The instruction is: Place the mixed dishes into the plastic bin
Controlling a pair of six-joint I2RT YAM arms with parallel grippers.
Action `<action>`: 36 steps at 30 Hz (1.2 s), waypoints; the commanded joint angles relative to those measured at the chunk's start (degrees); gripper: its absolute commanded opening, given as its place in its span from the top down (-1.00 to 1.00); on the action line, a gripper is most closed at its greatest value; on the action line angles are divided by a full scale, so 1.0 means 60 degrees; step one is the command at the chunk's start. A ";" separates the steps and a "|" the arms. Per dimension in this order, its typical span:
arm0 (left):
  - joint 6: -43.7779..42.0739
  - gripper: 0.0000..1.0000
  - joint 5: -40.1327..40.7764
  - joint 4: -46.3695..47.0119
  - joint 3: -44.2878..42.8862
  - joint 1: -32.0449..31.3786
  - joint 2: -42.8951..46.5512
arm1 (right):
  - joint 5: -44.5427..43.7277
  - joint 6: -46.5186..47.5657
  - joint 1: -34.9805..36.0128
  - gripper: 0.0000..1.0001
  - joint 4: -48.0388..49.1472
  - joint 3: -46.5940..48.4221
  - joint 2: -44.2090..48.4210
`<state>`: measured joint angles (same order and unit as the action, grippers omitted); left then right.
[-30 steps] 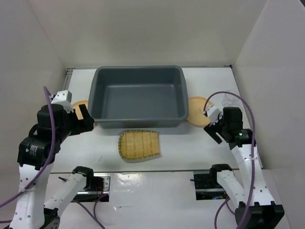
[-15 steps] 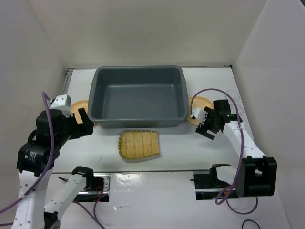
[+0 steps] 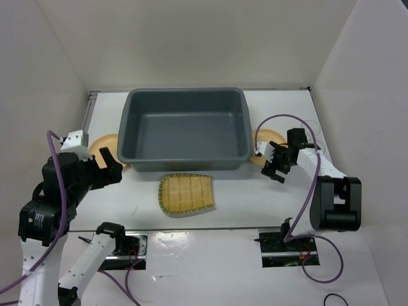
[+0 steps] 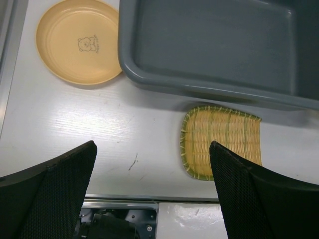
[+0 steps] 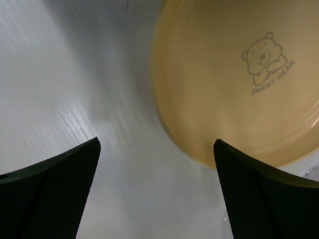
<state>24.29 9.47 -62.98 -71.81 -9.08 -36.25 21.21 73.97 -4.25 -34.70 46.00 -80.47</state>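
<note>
Tan and round, the right plate [image 5: 234, 79] is the thing that matters most here. It lies flat on the white table [image 5: 60, 74], just to the right of the plastic bin [image 3: 185, 164], close to its wall. The right gripper [image 5: 155, 149] hangs by the plate's near edge. It is spread wide open and has nothing in it.

From the wrist camera the plate sits ahead and off to the right. Only its rim comes close to one side of the gripper, and most of the gap is over bare table. I think the gripper needs to shift toward the plate so the rim goes into the gap. The plate is low and flat, so it may be hard to pinch. After that the bin is a short trip to the left.

The left gripper [image 4: 152, 147] is wide open too and holds nothing. It looks higher up, on the other side. The left plate [image 4: 77, 42] lies ahead and to its left, just beside the bin's corner. The bamboo tray [image 4: 222, 142] lies in front of the bin, between the two arms, with its long side running left to right. I can see nothing in the bin.
</note>
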 commanded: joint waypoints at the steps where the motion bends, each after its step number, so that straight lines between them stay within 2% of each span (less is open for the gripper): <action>1: 0.0126 -1.00 0.0135 0.0214 0.0030 -0.0010 0.0124 | 0.0638 0.0415 -0.0301 -0.97 0.0378 0.0754 -0.0764; 6: 0.0214 -1.00 0.0135 0.0214 0.0118 -0.0010 0.0037 | 0.0874 0.0415 -0.0959 -0.97 -0.0091 0.1634 -0.2334; 13: 0.0302 -1.00 0.0223 0.0214 0.0118 -0.0010 0.0036 | 0.0962 0.0780 -0.1166 -0.97 -0.0003 0.1606 -0.2585; 17: 0.0302 -1.00 0.0310 0.0214 0.0206 -0.0010 0.0124 | 0.0859 0.0781 -0.1079 -0.78 0.0085 0.1504 -0.2585; 20: 0.0302 -1.00 0.0310 0.0214 0.0206 -0.0010 0.0124 | 0.0597 0.0548 -0.0874 -0.53 0.0085 0.1591 -0.2730; 21: 0.0302 -1.00 0.0310 0.0214 0.0206 -0.0010 0.0211 | 0.0596 0.0547 -0.0874 -0.32 -0.0031 0.1679 -0.2862; 22: 0.0302 -1.00 0.0310 0.0301 0.0206 -0.0010 0.0212 | 0.0349 0.0547 -0.0786 -0.21 -0.0206 0.1781 -0.2965; 24: 0.0302 -1.00 0.0310 0.0301 0.0206 -0.0010 0.0328 | 0.0259 0.0227 -0.0786 -0.13 -0.0398 0.2057 -0.3272; 26: 0.0389 -1.00 0.0310 0.0301 0.0206 -0.0010 0.0417 | 0.0143 0.0107 -0.0786 0.33 -0.0734 0.2250 -0.3448; 27: 0.0389 -1.00 0.0310 0.0301 0.0206 -0.0010 0.0533 | 0.0054 0.0107 -0.0684 0.76 -0.0736 0.2352 -0.3536; 28: 0.0389 -1.00 0.0397 0.0301 0.0293 -0.0010 0.0534 | -0.0092 -0.0125 -0.0683 1.00 -0.0823 0.2353 -0.3682; 33: 0.0389 -1.00 0.0398 0.0301 0.0294 -0.0098 0.0534 | -0.0445 -0.0215 -0.0682 1.00 -0.1407 0.2588 -0.4006; 36: 0.0477 -1.00 0.0485 0.0301 0.0294 -0.0098 0.0446 | 0.0067 -0.0215 -0.0873 1.00 -0.1688 0.2953 -0.3480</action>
<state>25.93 11.35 -62.78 -70.19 -9.47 -33.28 22.37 74.56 -8.19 -37.28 63.44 -100.64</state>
